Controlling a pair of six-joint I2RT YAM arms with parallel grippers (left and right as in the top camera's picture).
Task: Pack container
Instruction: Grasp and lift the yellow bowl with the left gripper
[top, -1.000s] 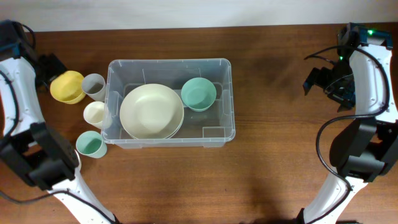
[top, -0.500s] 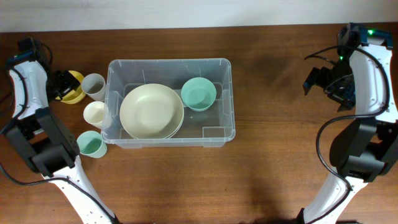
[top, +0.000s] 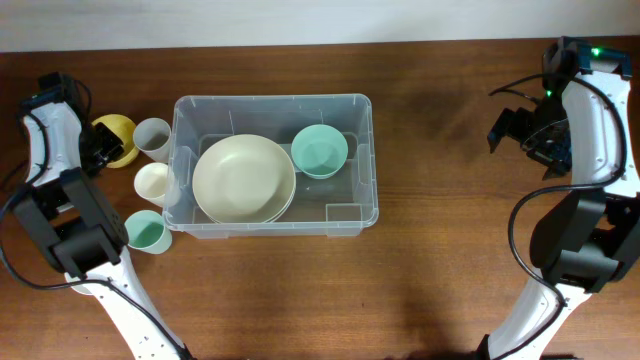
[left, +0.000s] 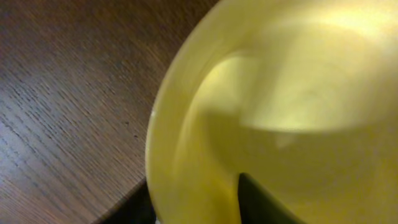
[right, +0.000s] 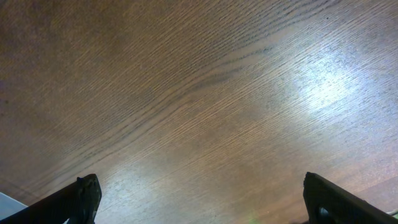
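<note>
**A:** Where is the container, and how will it handle?

**B:** The container (top: 270, 98), a big clear plastic bin, sits in the middle of the wooden tabletop (top: 450, 250). It looks light, with thin walls that probably flex and a smooth, slippery surface. The thick rim is the safest place to take hold, if it needs moving at all.

**A:** What is inside it?

**B:** A wide cream bowl (top: 243, 179) fills the container's left half. A teal bowl (top: 319, 150) sits in its far-right part. The near-right corner of its floor is bare.

**A:** And outside it?

**B:** Three cups stand in a row just beside the container's left wall: a grey cup (top: 151, 138), a cream cup (top: 153, 183) and a teal cup (top: 144, 231). A yellow bowl (top: 120, 135) sits further left of the container, right against the grey cup.

**A:** What are the claws doing?

**B:** The left claw (top: 100, 148) is at the yellow bowl, with one finger (left: 261, 202) inside the rim and the other outside. I cannot tell whether it is pinching yet. The right claw (right: 199, 199) hangs wide open and empty over bare wood, well to the right of the container.

**A:** What stands in the way?

**B:** The grey cup lies between the yellow bowl and the container's left wall. The bowl would need lifting clear of both the cup and the rim. It looks light, stiff and glossy, so a grip on its rim could slip.
</note>
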